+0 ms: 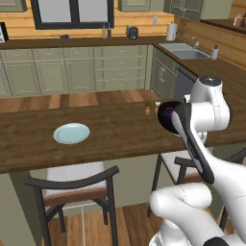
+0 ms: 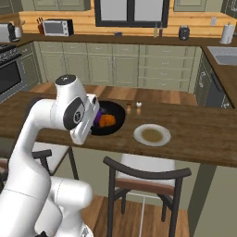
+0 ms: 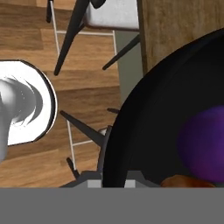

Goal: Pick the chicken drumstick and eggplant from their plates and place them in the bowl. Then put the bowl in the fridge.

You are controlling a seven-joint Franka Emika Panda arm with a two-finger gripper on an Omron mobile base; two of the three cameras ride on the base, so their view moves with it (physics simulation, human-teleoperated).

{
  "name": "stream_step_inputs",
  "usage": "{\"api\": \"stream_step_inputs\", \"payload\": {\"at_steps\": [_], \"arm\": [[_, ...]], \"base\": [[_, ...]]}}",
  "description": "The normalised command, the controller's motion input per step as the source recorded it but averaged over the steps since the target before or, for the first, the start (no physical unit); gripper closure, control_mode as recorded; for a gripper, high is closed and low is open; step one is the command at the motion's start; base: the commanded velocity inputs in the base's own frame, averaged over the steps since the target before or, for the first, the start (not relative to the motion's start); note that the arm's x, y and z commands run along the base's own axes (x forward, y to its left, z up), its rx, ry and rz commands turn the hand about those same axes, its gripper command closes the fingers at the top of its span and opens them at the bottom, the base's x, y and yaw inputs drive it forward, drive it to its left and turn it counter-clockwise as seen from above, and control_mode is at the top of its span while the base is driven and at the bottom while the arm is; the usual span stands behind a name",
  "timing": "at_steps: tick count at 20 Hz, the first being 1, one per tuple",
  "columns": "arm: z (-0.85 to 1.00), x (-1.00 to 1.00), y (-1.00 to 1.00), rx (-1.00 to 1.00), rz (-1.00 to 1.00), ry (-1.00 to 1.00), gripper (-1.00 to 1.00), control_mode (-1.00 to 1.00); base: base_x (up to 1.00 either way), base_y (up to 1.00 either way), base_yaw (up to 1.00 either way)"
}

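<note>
The glossy black bowl [image 2: 115,121] is held up above the near edge of the wooden counter [image 2: 199,134]; in the hand view its rim [image 3: 131,131] juts out over the floor. Inside lie the orange-brown chicken drumstick [image 2: 108,121] and the purple eggplant [image 3: 203,144], which is also seen behind my arm [image 1: 166,113]. My gripper [image 3: 111,180] is shut on the bowl's near rim. The cream plate with the tan centre [image 2: 152,134] lies bare to the bowl's right. The pale blue plate [image 1: 71,133] lies bare further left. The fridge is out of view.
Two dark-framed chairs [image 2: 146,178] [image 1: 72,187] are tucked under the counter's near side. Small shakers [image 2: 134,107] stand just behind the bowl. A sink [image 1: 185,50] is at the back right; a microwave [image 2: 58,28] and stove [image 2: 9,69] at the back left.
</note>
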Motion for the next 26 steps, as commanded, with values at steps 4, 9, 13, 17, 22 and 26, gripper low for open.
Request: {"api": "stream_step_inputs", "payload": {"at_steps": [4, 9, 13, 17, 22, 26], "arm": [[0.06, -0.17, 0.12, 0.00, -0.01, 0.00, 1.00, -1.00], [0.01, -0.15, 0.07, 0.00, 0.00, 0.00, 1.00, -1.00], [0.00, -0.09, 0.04, 0.00, 0.00, 0.00, 1.00, 1.00], [0.00, 0.00, 0.00, 0.00, 0.00, 0.00, 1.00, 1.00], [0.00, 0.00, 0.00, 0.00, 0.00, 0.00, 1.00, 1.00], [0.00, 0.00, 0.00, 0.00, 0.00, 0.00, 1.00, 1.00]], "base": [[0.00, 0.00, 0.00], [0.00, 0.00, 0.00], [-0.34, 0.08, 0.00], [-1.00, 0.45, 0.00], [-1.00, 0.93, 0.00], [-0.78, 1.00, 0.01]]}}
